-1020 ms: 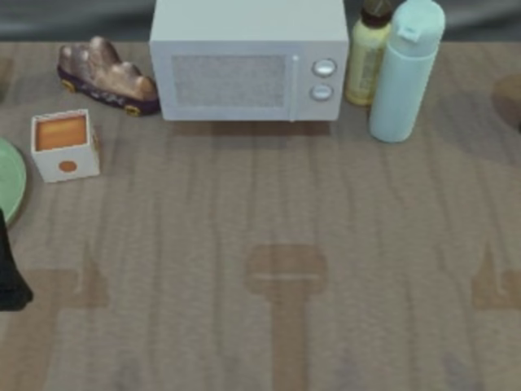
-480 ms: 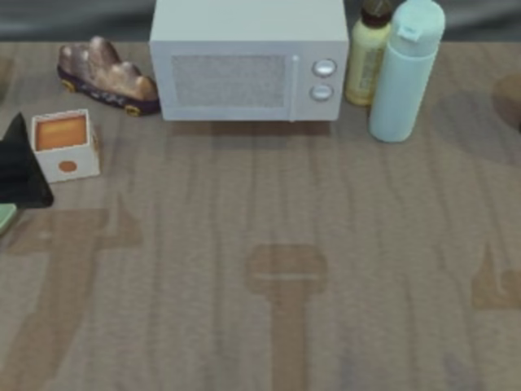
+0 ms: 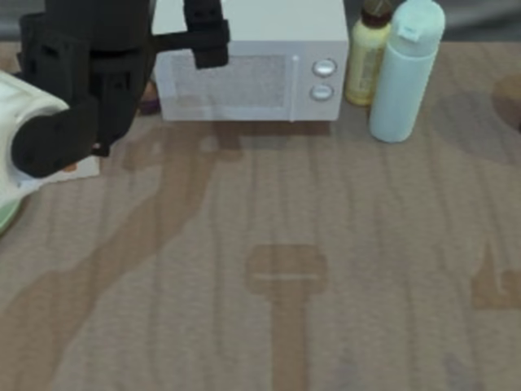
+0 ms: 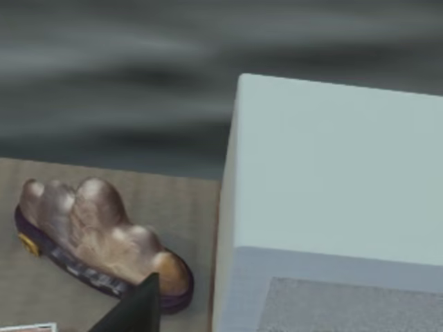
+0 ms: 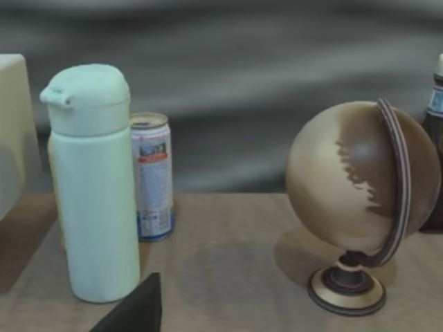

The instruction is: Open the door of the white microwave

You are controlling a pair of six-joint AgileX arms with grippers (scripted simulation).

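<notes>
- Top view: the small boxy white microwave (image 3: 252, 61) stands at the far edge of the wood-grain desk (image 3: 326, 269), and its flat white door with the grey mesh window (image 3: 232, 81) sits flush, not yet opened. The black left arm reaches in from the left, and its left pincer (image 3: 205, 34) hangs over the microwave's left top corner, above the door's left edge. I cannot tell whether its fingers are spread. This looks like the approach step. The next move probably calls for catching the door's free edge and swinging it outward. A tall pale-green bottle (image 3: 404, 69) and a yellow bottle (image 3: 368, 57) stand just right of the microwave.
- Against the earlier top views, the left arm has come from the desk's left edge up to the microwave, now hiding the white-and-orange cube.
- Left wrist view: the microwave's top and left side fill the right half of the frame. A brown lumpy toy on a purple base (image 4: 97, 238) lies just beside it.
- Right wrist view: the right pincer's black tip shows at the bottom edge. A brown globe on a stand (image 5: 360, 200) and a drinks can (image 5: 152, 176) stand beyond.
</notes>
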